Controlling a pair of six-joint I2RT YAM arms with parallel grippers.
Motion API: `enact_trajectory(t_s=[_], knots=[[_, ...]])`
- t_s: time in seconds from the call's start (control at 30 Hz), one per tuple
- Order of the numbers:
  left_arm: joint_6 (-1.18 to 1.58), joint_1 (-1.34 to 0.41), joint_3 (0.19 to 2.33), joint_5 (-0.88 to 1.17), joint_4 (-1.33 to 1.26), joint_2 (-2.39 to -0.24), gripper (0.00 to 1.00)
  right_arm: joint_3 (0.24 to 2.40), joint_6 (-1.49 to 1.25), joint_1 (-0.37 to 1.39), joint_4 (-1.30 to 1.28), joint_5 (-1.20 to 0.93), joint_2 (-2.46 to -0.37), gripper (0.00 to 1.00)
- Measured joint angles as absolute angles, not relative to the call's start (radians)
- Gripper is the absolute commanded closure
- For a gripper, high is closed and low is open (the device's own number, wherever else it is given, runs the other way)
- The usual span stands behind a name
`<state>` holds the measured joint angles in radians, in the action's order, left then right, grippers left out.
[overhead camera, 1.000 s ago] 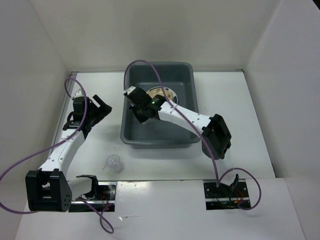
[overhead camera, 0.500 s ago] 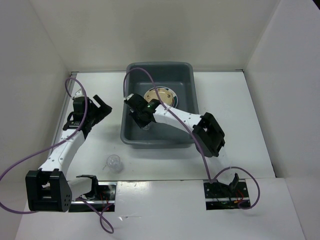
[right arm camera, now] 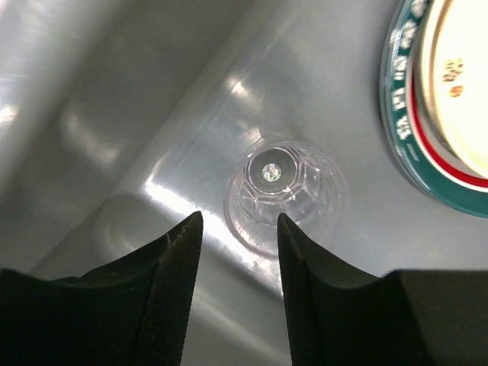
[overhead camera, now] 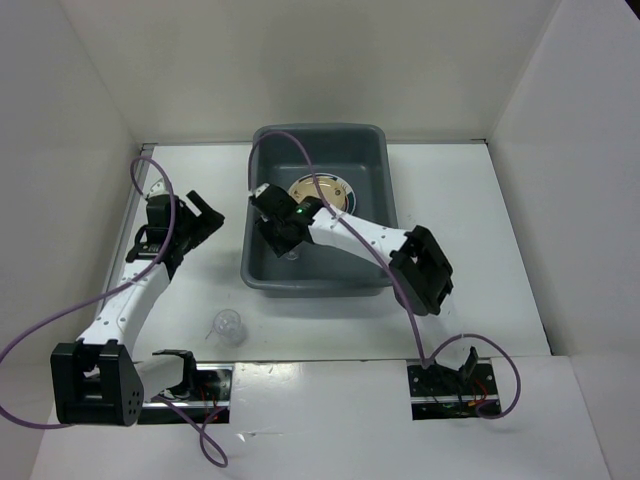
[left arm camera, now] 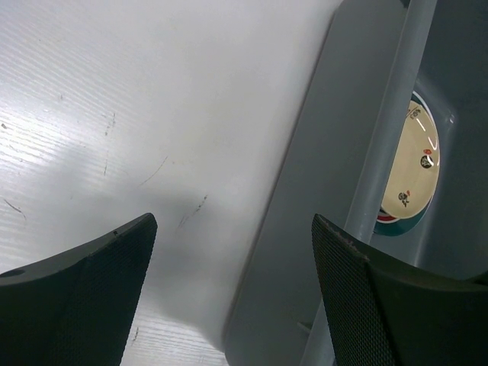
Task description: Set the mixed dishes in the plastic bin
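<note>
Two changes show in the top view: the right gripper point(overhead camera: 278, 230) has sunk from over the stacked plates point(overhead camera: 322, 192) toward the near-left floor of the plastic bin point(overhead camera: 350, 150), uncovering the plates just beyond it. The left gripper point(overhead camera: 205, 215) has not shifted and sits outside the bin wall. One clear plastic cup point(overhead camera: 228, 325) remains on the table point(overhead camera: 470, 220), well to the near side of the left gripper, so the task is judged unfinished. Left wrist view: fingers spread wide on nothing, with the bin wall ahead and a tan plate point(left arm camera: 415, 164) beyond the right finger. Right wrist view: fingers parted, and a second cup point(right arm camera: 286, 194) stands free on the bin floor just past the tips, judged newly released. Whether it is upright or inverted cannot be told. A green-rimmed plate point(right arm camera: 400, 107) is cut off by the frame.
</note>
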<state>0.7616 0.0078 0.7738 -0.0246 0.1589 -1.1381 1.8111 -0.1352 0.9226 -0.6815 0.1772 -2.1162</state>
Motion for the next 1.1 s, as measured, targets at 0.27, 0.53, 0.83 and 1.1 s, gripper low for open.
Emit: enact_trajectory(t_s=[0.27, 0.53, 0.83, 1.1], knots=[[0.759, 0.008, 0.764, -0.045, 0.155, -1.138, 0.11, 1.824, -0.136, 0.923, -0.689, 0.182, -1.949, 0.45], [0.73, 0.011, 0.764, -0.073, 0.142, -1.196, 0.08, 1.794, -0.137, 0.988, -0.664, 0.111, -1.665, 0.44], [0.701, 0.128, 0.775, -0.118, 0.155, -1.242, 0.05, 1.745, -0.136, 1.274, -0.658, 0.029, -1.775, 0.44], [0.667, 0.207, 0.862, -0.179, 0.183, -1.242, 0.03, 1.743, -0.13, 1.288, -0.658, -0.045, -1.902, 0.48]])
